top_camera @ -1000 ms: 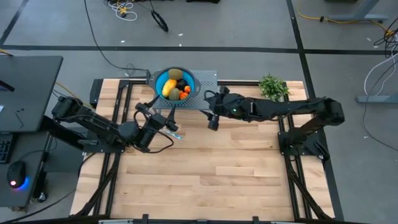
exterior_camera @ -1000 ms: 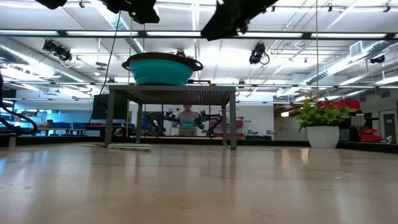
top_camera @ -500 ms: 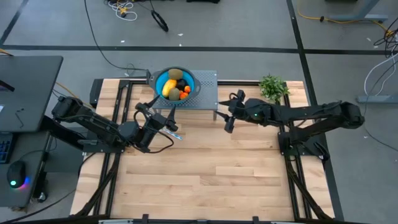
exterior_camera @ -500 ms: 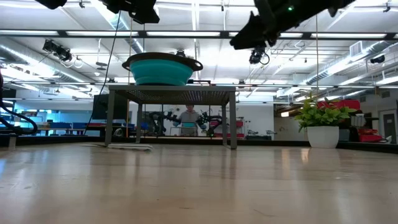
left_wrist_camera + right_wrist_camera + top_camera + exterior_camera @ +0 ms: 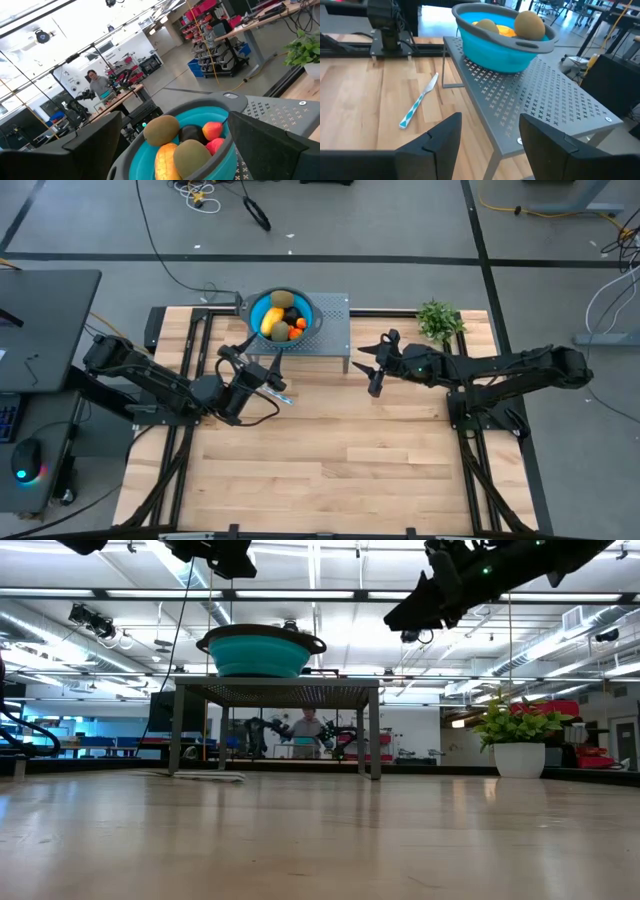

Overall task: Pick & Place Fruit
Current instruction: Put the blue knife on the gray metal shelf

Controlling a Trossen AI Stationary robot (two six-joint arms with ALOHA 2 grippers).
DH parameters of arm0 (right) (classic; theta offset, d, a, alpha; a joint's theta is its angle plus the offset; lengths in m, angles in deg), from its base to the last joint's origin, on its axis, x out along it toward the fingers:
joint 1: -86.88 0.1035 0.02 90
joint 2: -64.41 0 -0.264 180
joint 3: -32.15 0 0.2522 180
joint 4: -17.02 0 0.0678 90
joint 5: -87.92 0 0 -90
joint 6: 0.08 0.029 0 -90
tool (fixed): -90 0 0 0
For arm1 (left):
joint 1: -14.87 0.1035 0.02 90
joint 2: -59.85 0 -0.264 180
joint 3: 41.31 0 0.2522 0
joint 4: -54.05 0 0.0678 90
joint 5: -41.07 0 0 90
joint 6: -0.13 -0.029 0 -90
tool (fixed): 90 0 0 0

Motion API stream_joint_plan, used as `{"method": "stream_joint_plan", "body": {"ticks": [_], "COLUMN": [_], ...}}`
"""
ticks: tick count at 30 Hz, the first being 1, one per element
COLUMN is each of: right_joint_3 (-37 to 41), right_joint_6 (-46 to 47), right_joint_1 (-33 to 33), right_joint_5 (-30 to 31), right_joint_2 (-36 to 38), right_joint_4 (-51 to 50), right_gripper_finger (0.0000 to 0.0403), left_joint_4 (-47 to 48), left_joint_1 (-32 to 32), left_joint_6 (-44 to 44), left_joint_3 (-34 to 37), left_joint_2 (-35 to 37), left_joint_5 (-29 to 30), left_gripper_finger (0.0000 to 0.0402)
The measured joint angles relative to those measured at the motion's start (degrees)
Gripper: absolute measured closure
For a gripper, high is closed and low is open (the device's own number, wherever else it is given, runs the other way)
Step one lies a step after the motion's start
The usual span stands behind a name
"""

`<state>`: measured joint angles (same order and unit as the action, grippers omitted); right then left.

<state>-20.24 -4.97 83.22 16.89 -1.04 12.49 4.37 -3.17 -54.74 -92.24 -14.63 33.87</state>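
The table (image 5: 330,460) is pale wood planks with a smooth, slightly glossy finish. The grey rack (image 5: 540,107) ahead of the right fingers (image 5: 442,145) looks like matt perforated metal. On it, the blue bowl (image 5: 502,47) appears smooth, soft-sheened plastic; the fruit (image 5: 182,145) inside look matt.

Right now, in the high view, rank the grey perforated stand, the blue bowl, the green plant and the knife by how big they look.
1. grey perforated stand
2. blue bowl
3. green plant
4. knife

The bowl and plant look close in size, so that order is unsure.
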Motion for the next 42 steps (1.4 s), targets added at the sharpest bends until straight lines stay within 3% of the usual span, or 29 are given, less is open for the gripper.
{"method": "stream_joint_plan", "body": {"ticks": [33, 37, 42], "right_joint_3": [-0.02, -0.02, -0.02], "right_joint_6": [2.15, 7.38, 7.39], "right_joint_1": [0.0, 0.0, 0.04], "right_joint_5": [-0.38, -4.69, -7.15], "right_joint_2": [-0.07, -0.07, -0.07], "right_joint_4": [1.46, 1.7, 0.84], "right_gripper_finger": [0.0194, 0.0194, 0.0194], "left_joint_4": [0.38, 5.61, 9.91], "left_joint_1": [0.03, 0.55, 0.55], "left_joint_6": [0.02, -0.04, -0.02], "left_joint_3": [0.0, 0.09, 0.11], "left_joint_2": [0.01, 0.0, -0.74], "left_joint_5": [-0.3, -4.92, -11.03], "left_gripper_finger": [0.0028, 0.0028, 0.0028]}}
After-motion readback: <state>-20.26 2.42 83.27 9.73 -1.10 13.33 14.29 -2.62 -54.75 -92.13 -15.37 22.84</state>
